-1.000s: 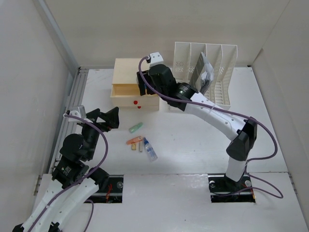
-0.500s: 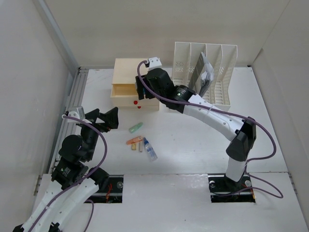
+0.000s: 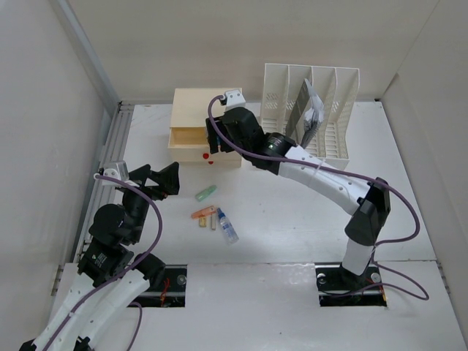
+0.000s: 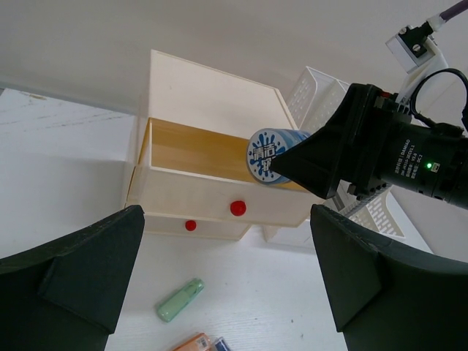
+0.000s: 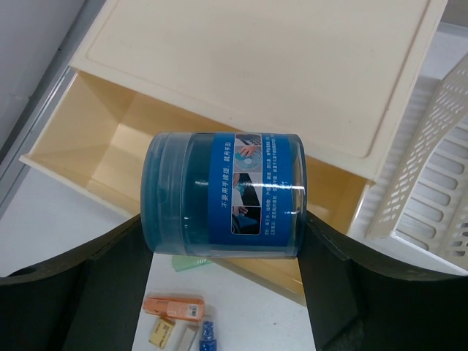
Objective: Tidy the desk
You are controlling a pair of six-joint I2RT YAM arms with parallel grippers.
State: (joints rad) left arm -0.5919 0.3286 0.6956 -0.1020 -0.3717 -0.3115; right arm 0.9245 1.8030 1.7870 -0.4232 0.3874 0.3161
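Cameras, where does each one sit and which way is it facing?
Top external: above and behind the arms, looking down at the desk; both arms show.
Left wrist: well above the desk, facing the drawer box; open left gripper frames the bottom.
Right wrist: above the open drawer, looking down; right gripper holds a blue jar.
Both wrist views share jar and drawer.

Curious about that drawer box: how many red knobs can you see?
2: a red knob on the open drawer's front, another knob lower. More may be hidden.
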